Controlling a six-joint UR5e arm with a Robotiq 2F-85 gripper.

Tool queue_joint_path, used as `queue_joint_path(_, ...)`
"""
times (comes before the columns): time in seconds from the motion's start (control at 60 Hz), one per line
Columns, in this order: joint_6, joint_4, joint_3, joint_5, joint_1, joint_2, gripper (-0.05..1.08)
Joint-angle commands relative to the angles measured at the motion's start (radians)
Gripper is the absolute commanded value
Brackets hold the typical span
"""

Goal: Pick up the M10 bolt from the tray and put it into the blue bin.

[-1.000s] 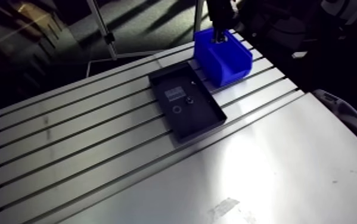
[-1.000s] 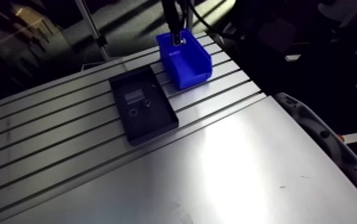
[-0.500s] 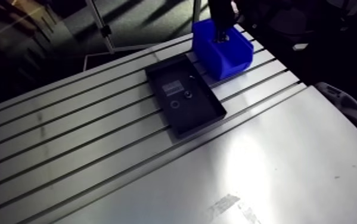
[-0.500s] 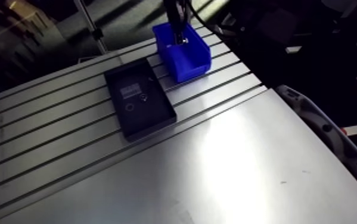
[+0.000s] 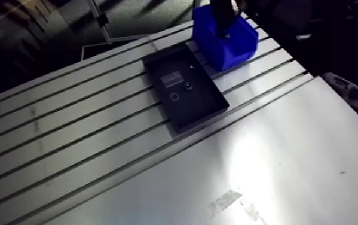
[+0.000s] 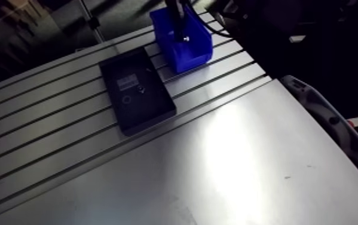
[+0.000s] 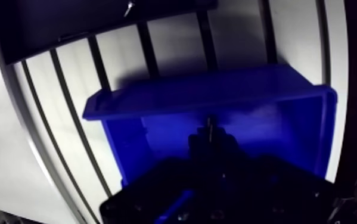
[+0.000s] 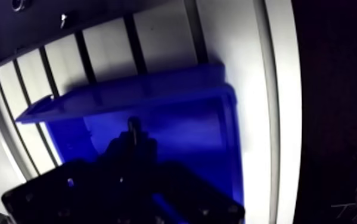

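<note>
1. Arm view: the table [image 5: 97,149] fills most of the frame, its slots running from lower left to upper right.
2. The black tray [image 5: 200,111] lies on the table in the upper middle of the frame, its long side across the slots.
3. The blue bin [image 5: 242,50] stands at the top edge, right of centre and just beside the tray's far end, with a thin strip of table between them.
4. On the tray's floor lie a pale label [image 5: 174,81], a ring [image 5: 174,97] below it in the frame, and a small round piece [image 5: 188,87] just right of both.
5. The gripper [image 5: 224,33] comes down from the top edge into the bin's open mouth.
6. Wrist view: the gripper's two dark fingers are drawn narrow, close together. A thin stub stands out from between their tips, which looks like the bolt [image 7: 207,124] pinched there.
7. The bolt is inside the bin's outline, over its blue floor and short of the far wall. Whether it touches the floor I cannot tell.
8. Ahead of the bin, past a strip of slotted table, the tray's near corner shows with a small pale screw [image 7: 129,8] lying in it.
</note>
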Motion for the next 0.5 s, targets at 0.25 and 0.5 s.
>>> queue_joint_path(0.25,0.023,-0.008,-0.004,-0.016,0.001,0.016,0.98)
queue_joint_path(0.5,0.035,-0.008,-0.005,-0.02,0.0,0.014,0.69)
